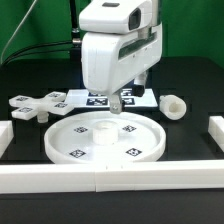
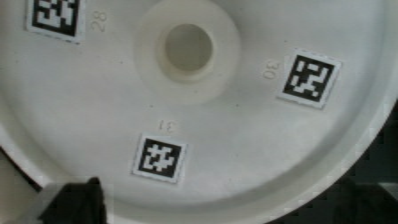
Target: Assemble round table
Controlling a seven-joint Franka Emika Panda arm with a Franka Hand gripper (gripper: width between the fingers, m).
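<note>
The large round disc [image 1: 90,140] lies flat on the black tabletop [image 1: 188,145], just behind the front border rail [image 1: 110,178], with its centre hole [image 2: 187,45] facing up. The arm [image 1: 115,50] hangs over the disc's far edge, jaws pointing down close above the rim. The jaws are open. The cross-shaped piece [image 1: 35,105] lies toward the exterior view's left and the cylinder post [image 1: 175,106] toward its right, both apart from the disc.

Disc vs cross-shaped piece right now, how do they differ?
The disc is large, round, rimmed, with a centre hole; the cross-shaped piece is smaller. The disc lies under the gripper; the cross-shaped piece lies apart at the exterior view's left. Both are white, tagged, lying flat.
</note>
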